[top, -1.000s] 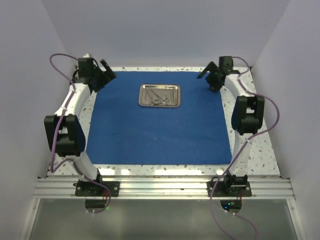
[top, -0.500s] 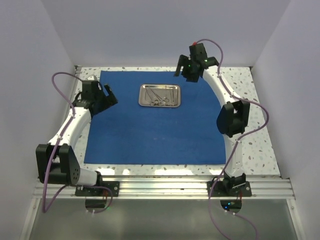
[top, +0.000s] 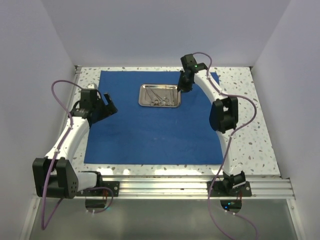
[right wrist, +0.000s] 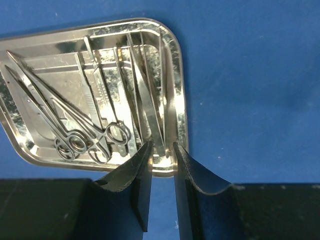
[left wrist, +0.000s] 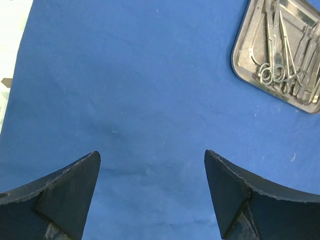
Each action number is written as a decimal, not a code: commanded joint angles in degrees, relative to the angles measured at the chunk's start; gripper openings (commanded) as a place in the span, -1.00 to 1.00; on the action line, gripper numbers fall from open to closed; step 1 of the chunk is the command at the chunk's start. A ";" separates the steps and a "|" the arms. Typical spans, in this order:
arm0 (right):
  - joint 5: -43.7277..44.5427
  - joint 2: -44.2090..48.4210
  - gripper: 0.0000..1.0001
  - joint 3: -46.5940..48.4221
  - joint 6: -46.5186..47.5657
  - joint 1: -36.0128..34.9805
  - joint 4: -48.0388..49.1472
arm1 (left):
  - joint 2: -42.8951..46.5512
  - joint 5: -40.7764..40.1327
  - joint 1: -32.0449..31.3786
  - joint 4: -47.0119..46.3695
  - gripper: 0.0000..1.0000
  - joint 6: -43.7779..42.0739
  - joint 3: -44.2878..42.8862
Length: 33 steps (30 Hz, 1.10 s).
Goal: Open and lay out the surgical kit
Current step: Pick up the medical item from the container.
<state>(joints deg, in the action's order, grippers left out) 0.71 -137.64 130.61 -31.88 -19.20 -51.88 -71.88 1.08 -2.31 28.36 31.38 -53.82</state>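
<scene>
The surgical kit's royal-blue cloth [top: 150,130] lies spread flat on the table. Its steel tray [top: 160,105] sits at the back centre and holds the scissors [right wrist: 75,142], forceps and tweezers [right wrist: 145,100]. My left gripper [top: 111,102] hangs over the cloth's left part, jaws wide open above bare cloth [left wrist: 150,75], with the tray [left wrist: 235,55] ahead to the right. My right gripper [top: 183,86] is at the tray's right end. In the right wrist view it [right wrist: 162,147] hovers over the tray's rim [right wrist: 180,100], jaws a narrow gap apart, nothing visibly gripped.
White speckled tabletop [top: 250,125] borders the cloth on all sides. Plain walls enclose the table on the left, back and right. An aluminium rail [top: 165,187] carries both arm bases at the near edge. Purple cables loop off both arms.
The right gripper swung from the cloth's back right corner leftward to the tray and its jaws narrowed. The left gripper drew back from the back left corner toward the cloth's left middle.
</scene>
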 commanded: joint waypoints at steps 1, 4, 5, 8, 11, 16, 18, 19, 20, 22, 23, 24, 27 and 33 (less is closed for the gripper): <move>1.84 -1.13 -0.46 4.48 0.24 -1.19 -1.73 | 0.86 0.41 0.11 -0.15 0.77 -2.28 0.56; 2.45 -3.24 -0.46 6.32 0.06 -1.54 -2.35 | 0.69 0.50 0.11 -0.15 0.77 -2.46 0.56; 2.37 -3.77 -0.46 7.02 -0.03 -1.54 -2.35 | 0.69 0.50 0.02 -0.15 0.77 -2.46 0.74; 2.63 -5.26 -0.46 7.91 -0.29 -1.72 -2.53 | 0.69 0.50 0.11 -0.23 0.77 -2.46 1.35; 3.42 -6.41 -0.46 8.44 -0.38 -2.07 -2.88 | 0.69 0.24 0.11 -0.32 0.76 -2.46 1.97; 4.82 -7.90 -0.46 8.88 -0.46 -2.07 -3.23 | 0.69 -0.11 0.11 -0.32 0.77 -2.63 2.23; 5.09 -8.69 -0.47 9.23 -0.38 -2.07 -3.32 | 0.60 -0.20 0.11 -0.32 0.77 -2.64 2.41; 5.26 -9.04 -0.47 9.40 -0.38 -2.24 -3.40 | 0.51 -0.29 0.11 -0.32 0.77 -2.64 2.41; 5.53 -9.57 -0.47 9.75 -0.38 -2.24 -3.49 | 0.51 -0.38 0.11 -0.24 0.76 -2.64 2.41; 6.58 -10.45 -0.48 10.37 -0.03 -2.85 -4.19 | 0.33 -0.55 0.11 -0.23 0.76 -2.55 2.41; 7.11 -10.80 -0.47 11.41 0.32 -3.03 -4.63 | 0.25 -0.55 0.11 -0.23 0.76 -2.55 2.41; 8.33 -11.76 -0.47 11.86 1.02 -3.30 -5.51 | 0.16 -0.64 0.11 -0.32 0.77 -2.46 2.49; 11.05 -13.43 -0.48 13.62 2.17 -4.44 -7.26 | 0.07 -0.73 0.11 -0.32 0.77 -2.37 2.84; 14.93 -15.90 -0.56 14.85 4.45 -6.37 -10.52 | -0.46 -0.82 0.11 -0.41 0.77 -2.37 3.20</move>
<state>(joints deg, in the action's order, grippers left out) 11.75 -150.74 143.85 -29.50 -24.51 -57.45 -71.99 0.99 -2.31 28.45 30.33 -51.18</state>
